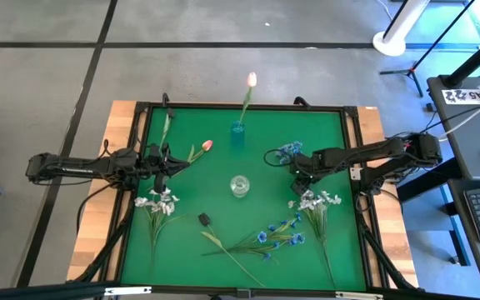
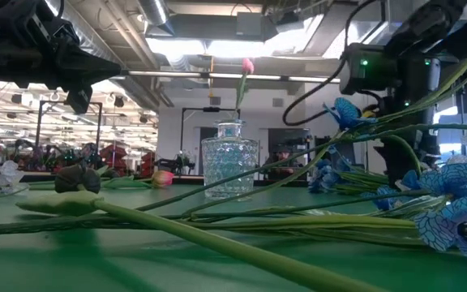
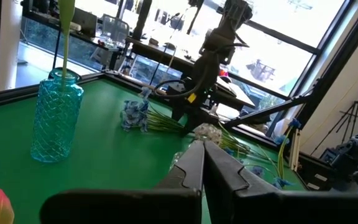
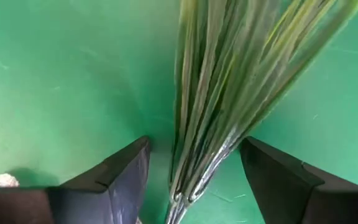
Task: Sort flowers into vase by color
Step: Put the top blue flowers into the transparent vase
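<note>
Blue spray point(image 1: 288, 151): light, floppy blossom head on a bundle of thin green stems point(image 4: 210, 124). The stems look wiry and slick, and likely to fan apart or slide if pinched loosely. Best hold looks like low on the bundled stems, well clear of the blossoms (those would crush or snag). It sits just right of the clear vase point(image 1: 239, 186) and a little toward the table's far edge, with the head resting on the green mat point(image 1: 323, 133) in the low view.

Right gripper point(image 1: 300, 171) is at that spray. Its fingers point(image 4: 120, 171) are spread, with the stem bundle running between them and clear gaps on both sides, so it is not clamped yet.

Left gripper point(image 1: 169, 161) is left of the clear vase, fingers pressed together in its wrist view with nothing visible between them. A pink tulip point(image 1: 206, 145) lies between it and the vase.

Blue vase point(image 1: 237, 128), beyond the clear vase, already holds one pink tulip. White sprays point(image 1: 158, 202) and more blue ones point(image 1: 277, 233) lie on the near side of the clear vase.
</note>
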Controlling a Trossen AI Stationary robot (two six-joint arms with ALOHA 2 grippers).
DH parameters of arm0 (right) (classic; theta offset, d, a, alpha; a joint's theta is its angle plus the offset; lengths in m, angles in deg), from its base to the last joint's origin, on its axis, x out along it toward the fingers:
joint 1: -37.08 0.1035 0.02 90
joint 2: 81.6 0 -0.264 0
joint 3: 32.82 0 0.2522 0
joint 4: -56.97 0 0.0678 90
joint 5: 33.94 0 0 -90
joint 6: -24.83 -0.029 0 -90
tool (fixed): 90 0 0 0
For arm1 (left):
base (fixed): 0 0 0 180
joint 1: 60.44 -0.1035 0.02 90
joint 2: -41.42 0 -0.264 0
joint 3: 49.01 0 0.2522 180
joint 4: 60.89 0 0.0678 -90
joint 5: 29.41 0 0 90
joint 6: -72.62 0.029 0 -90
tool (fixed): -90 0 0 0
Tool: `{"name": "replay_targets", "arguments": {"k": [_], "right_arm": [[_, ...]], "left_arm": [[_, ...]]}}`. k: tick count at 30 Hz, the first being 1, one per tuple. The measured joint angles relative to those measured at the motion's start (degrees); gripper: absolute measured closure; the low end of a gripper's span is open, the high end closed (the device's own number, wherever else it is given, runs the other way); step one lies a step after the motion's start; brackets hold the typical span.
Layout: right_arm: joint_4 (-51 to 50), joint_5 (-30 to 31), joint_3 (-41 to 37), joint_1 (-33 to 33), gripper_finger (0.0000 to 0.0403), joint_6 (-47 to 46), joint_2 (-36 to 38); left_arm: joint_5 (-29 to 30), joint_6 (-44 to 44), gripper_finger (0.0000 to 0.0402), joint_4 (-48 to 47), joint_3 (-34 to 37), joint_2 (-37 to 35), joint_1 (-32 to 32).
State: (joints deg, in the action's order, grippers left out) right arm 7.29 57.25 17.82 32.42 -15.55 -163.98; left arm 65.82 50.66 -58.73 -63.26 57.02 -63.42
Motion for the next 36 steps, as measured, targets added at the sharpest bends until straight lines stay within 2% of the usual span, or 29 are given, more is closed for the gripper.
{"name": "replay_targets", "arguments": {"k": [4, 7, 10, 12, 17, 22, 25, 28, 31, 36], "right_arm": [[-0.2, 1.2, -0.2, 0.2, 0.0191, 0.1, 0.9], [-0.5, 2.2, 0.1, 0.2, 0.0259, 0.6, 2.3], [0.2, 4.1, 1.5, 0.2, 0.0352, 1.9, 4.4], [-0.3, 4.5, 2.4, 0.2, 0.0387, 3.1, 6.4], [-5.3, 6.7, 8.4, 1.0, 0.039, 3.4, 13.2], [-5.5, 17.8, 15.8, 5.0, 0.0392, 7.0, 21.5], [0.2, 24.7, 17.7, 8.3, 0.0396, 11.5, 25.5], [9.2, 28.8, 17.8, 11.4, 0.0396, 18.2, 27.8], [17.8, 30.0, 17.8, 14.0, 0.0395, 23.6, 27.8], [28.4, 28.1, 17.8, 18.7, 0.0398, 29.6, 23.4]], "left_arm": [[0.0, 0.0, 0.0401, 0.0, 0.0, 0.0, 0.0], [0.0, 0.0, 0.0401, 0.0, 0.0, 0.0, 0.0], [0.0, 0.0, 0.0401, 0.0, 0.0, 0.0, 0.0], [0.0, 0.0, 0.0401, 0.0, 0.0, 0.0, 0.0], [0.0, 0.0, 0.0401, 0.0, 0.0, 0.0, 0.0], [0.0, 0.0, 0.0401, 0.0, 0.0, 0.0, 0.0], [0.0, 0.0, 0.0401, 0.0, 0.0, 0.0, 0.0], [0.0, 0.0, 0.0401, 0.0, 0.0, 0.0, 0.0], [0.0, 0.0, 0.0401, 0.0, 0.0, 0.0, 0.0], [0.0, 0.0, 0.0401, 0.0, 0.0, 0.0, 0.0]]}}
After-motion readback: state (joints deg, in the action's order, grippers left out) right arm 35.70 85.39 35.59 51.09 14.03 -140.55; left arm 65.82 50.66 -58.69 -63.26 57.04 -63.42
